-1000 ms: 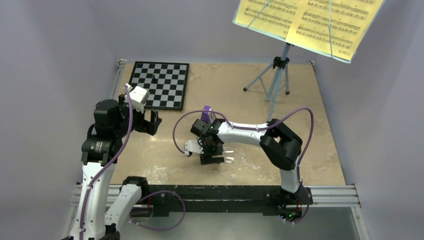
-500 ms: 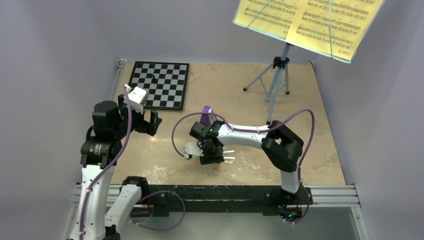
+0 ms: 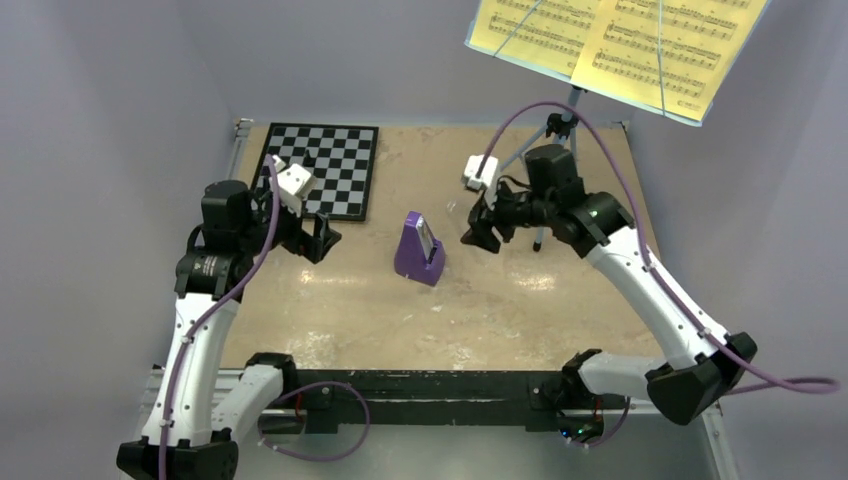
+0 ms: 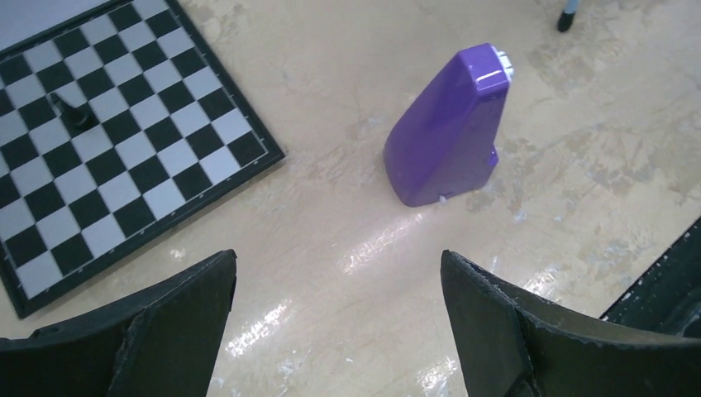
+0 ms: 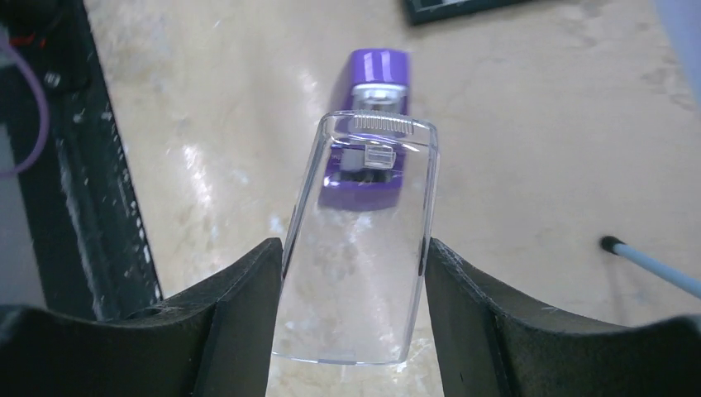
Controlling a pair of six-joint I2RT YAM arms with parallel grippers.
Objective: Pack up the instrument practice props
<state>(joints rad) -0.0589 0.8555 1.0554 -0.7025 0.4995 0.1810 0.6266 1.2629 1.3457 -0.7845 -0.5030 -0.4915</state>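
Music stand [image 3: 573, 103]: stood at the far right of the tabletop [image 3: 500, 310]. The right arm worked just beside its legs, so a careless swing could have tipped it. Its upper end was cut off by the frame top.
Sheet music [image 3: 640, 40]: lay yellow on the tray. It would likely have stayed on had the stand been jolted. Its upper edge was out of view.
Metronome [image 3: 419, 251]: stood upright mid-tabletop, touched by neither arm. Tall and narrow, it could have toppled under an off-centre pinch.
Left end effector [image 4: 336, 265]: jaws wide apart and empty, aimed towards the metronome.
Right end effector [image 5: 354, 248]: clamped on a clear cover [image 5: 364, 207], seemingly the metronome's front, and held aloft. Slick plastic gripped by its edges could have slipped or cracked.
Packing container: none visible in any view.
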